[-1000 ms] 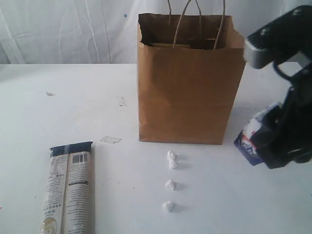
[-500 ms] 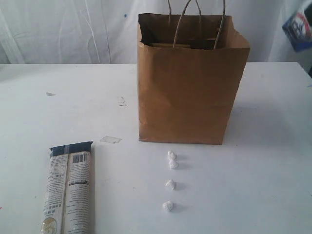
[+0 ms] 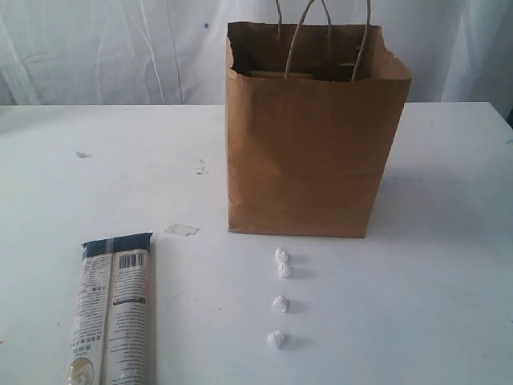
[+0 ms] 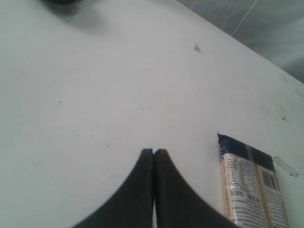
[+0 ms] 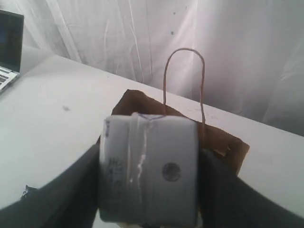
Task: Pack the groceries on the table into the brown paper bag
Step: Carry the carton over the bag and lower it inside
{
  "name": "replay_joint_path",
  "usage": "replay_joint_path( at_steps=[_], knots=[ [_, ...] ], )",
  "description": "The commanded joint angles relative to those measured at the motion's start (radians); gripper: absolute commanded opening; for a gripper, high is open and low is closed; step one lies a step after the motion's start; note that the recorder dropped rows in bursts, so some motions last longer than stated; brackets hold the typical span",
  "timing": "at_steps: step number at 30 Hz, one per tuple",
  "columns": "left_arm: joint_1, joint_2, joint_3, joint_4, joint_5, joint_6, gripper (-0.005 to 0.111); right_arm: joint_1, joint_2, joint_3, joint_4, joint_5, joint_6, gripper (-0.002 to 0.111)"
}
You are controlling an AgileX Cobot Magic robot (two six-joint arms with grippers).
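Note:
The brown paper bag (image 3: 309,136) stands upright on the white table (image 3: 120,176), mouth open, handles up. A long printed packet (image 3: 114,309) lies flat at the front left, also in the left wrist view (image 4: 251,185). My left gripper (image 4: 154,151) is shut and empty above bare tabletop beside that packet. My right gripper (image 5: 148,168) is shut on a small white carton (image 5: 149,168), held high above the bag (image 5: 218,142) with one handle (image 5: 184,80) showing behind it. Neither gripper shows in the exterior view.
Several tiny white paper balls (image 3: 280,301) lie in a row in front of the bag. A scrap of clear tape (image 3: 182,230) lies left of the bag. A laptop (image 5: 8,47) sits at a table edge. White curtains hang behind the table.
My right gripper rose with the carton from the table at the right, past the upper right corner, and out of the exterior view. The left gripper, bag and packet stayed put.

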State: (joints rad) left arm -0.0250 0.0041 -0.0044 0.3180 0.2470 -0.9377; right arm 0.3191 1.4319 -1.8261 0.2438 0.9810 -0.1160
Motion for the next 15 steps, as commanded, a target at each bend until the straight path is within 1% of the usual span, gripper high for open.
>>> replay_joint_path(
  at_steps=[1,8,15],
  knots=[
    [0.002,-0.004,0.004,0.003,-0.001,0.002,0.0,-0.032,-0.008,0.003,0.017,-0.067,-0.022,0.041],
    [0.002,-0.004,0.004,0.003,-0.001,0.002,0.0,-0.053,0.005,0.09,0.02,-0.06,-0.083,0.04],
    [0.002,-0.004,0.004,0.003,-0.001,0.002,0.0,-0.053,0.047,0.143,0.092,-0.08,-0.152,0.04]
  ],
)
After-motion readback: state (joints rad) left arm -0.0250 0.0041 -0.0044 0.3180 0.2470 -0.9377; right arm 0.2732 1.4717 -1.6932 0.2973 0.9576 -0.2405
